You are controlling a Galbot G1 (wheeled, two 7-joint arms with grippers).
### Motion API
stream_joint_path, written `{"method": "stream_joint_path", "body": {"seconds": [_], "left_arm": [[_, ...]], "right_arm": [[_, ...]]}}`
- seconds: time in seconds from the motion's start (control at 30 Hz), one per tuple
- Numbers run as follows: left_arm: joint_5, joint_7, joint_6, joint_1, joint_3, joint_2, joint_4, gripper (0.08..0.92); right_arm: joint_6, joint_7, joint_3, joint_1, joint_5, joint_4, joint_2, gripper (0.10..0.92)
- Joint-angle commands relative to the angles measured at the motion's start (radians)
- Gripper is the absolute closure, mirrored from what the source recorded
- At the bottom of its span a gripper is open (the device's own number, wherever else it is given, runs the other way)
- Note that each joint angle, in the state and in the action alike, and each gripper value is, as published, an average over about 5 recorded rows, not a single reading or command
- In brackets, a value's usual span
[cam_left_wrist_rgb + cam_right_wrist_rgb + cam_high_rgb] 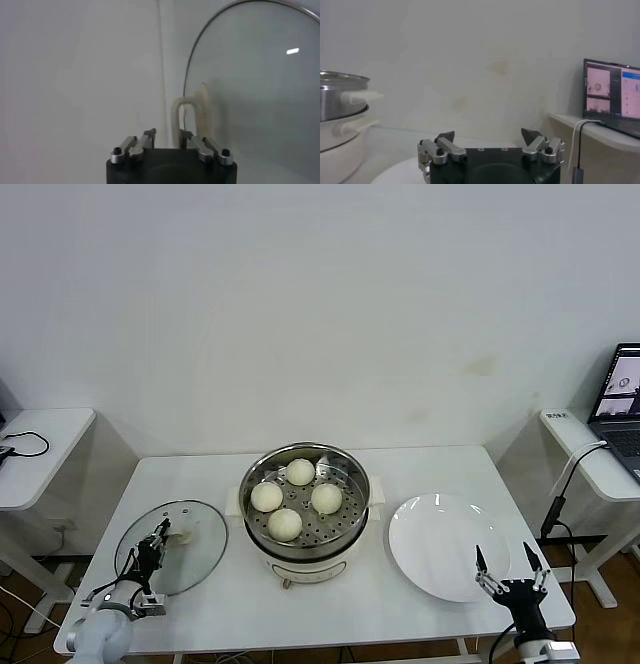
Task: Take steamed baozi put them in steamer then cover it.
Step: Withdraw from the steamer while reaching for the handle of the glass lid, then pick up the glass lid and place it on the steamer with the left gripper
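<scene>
No text, label, brand or number is showing legibly anywhere. The laptop screen is displaying windows, and a small tag is lying on the side desk, but their writing is too small to read.

the head view looks forward and down from high over the whole counter. the left wrist view sits low behind the left claw, very near the cover; the right wrist view looks level past the right claw, sharing the steamer with the head view.
</scene>
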Motion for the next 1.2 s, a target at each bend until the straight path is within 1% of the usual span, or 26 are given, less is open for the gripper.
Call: {"method": "stream_joint_path", "body": {"seconds": [0.03,0.1,0.17,0.3,0.4,0.63,0.9,1.07,1.2], "left_arm": [[0.0,-0.07,-0.005,0.017,-0.017,-0.006,-0.025,0.812],[0.0,-0.078,-0.005,0.034,-0.027,-0.008,-0.061,0.852],[0.0,-0.084,-0.006,0.053,-0.041,-0.01,-0.1,0.865],[-0.01,-0.1,-0.011,0.099,-0.081,-0.01,-0.178,0.865],[-0.029,-0.093,-0.008,0.148,-0.118,-0.003,-0.244,0.865],[-0.105,0.001,0.029,0.268,-0.21,0.035,-0.412,0.865],[-0.185,0.135,0.099,0.361,-0.288,0.071,-0.628,0.865],[-0.25,0.187,0.162,0.373,-0.246,0.092,-0.77,0.865],[-0.262,0.223,0.232,0.353,-0.146,0.118,-0.87,0.865]], "right_arm": [[0.001,-0.001,-0.005,-0.002,-0.001,0.004,-0.002,0.202],[0.003,-0.001,-0.007,-0.002,-0.002,0.004,-0.004,0.203],[0.003,-0.001,-0.01,-0.001,-0.003,0.004,-0.005,0.203],[0.001,-0.001,-0.016,-0.002,-0.002,0.011,-0.009,0.202],[-0.002,-0.001,-0.019,-0.007,-0.001,0.019,-0.016,0.203],[-0.007,-0.003,-0.032,-0.025,0.001,0.029,-0.04,0.202],[-0.01,-0.005,-0.055,-0.015,-0.002,0.022,-0.052,0.202],[-0.004,-0.009,-0.066,-0.008,-0.015,0.013,-0.054,0.203],[0.003,-0.013,-0.075,0.006,-0.043,-0.007,-0.05,0.202]]}}
